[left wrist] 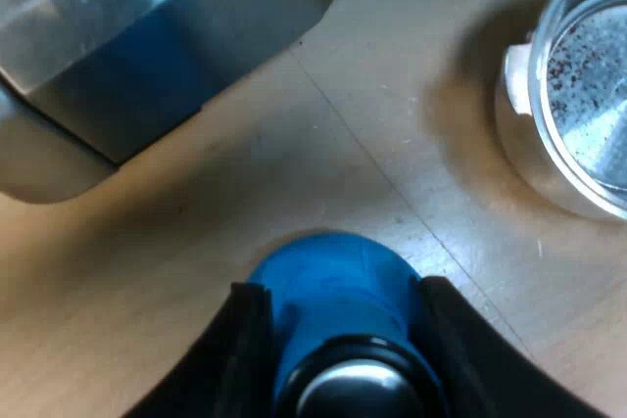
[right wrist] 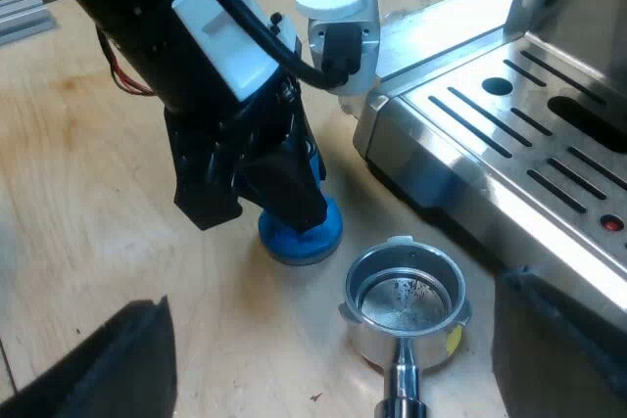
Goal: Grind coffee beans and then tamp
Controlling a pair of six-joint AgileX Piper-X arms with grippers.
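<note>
1. while it stands upright on the counter point(right wrist: 88, 173), the blue tamper point(left wrist: 328, 286) is clenched between the left jaws.
2. near it lies the metal holder point(right wrist: 407, 302), loose on the counter, flecked inside with coffee grounds point(left wrist: 573, 66).
3. close to both sits the espresso machine point(right wrist: 421, 168), its slotted tray point(right wrist: 549, 134) facing up.
4. over the holder, the right jaws hang released, wide apart.

left — close, downward | right — higher, perhaps oblique | shared: tamper point(left wrist: 333, 291), holder point(left wrist: 519, 144)
</note>
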